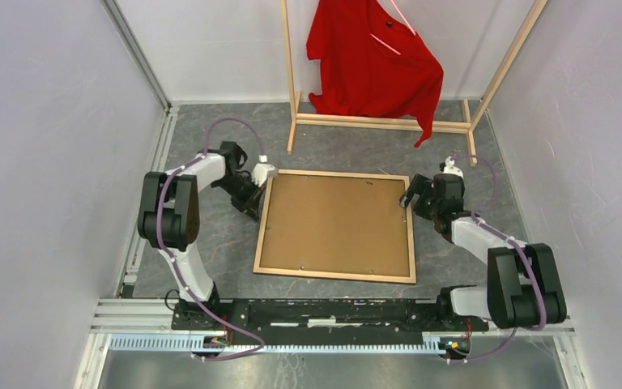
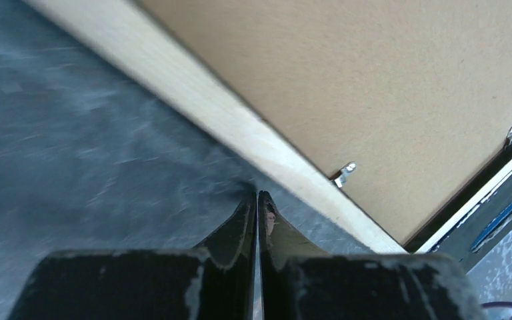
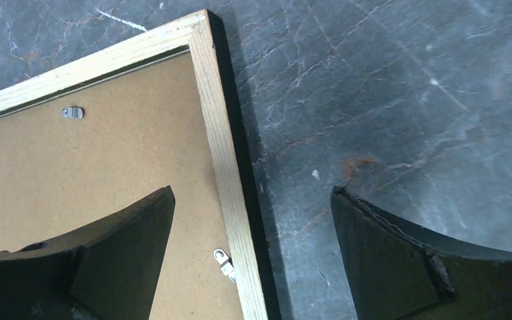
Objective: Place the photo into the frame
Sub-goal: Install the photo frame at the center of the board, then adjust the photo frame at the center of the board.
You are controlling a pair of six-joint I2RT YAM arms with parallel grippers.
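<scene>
The frame lies back up on the dark table, its light wood rails round a brown backing board. The photo is hidden. My left gripper is shut and empty on the table, right beside the frame's left rail; its tips stop just short of the wood. My right gripper is open over the frame's right rail near the far right corner. One finger hangs over the backing board and the other over the table. Small metal clips sit along the rails' inner edge.
A wooden clothes rack with a red shirt stands at the back, close behind the frame's far edge. Grey walls close in the left and right sides. A metal rail carrying the arm bases runs along the near edge.
</scene>
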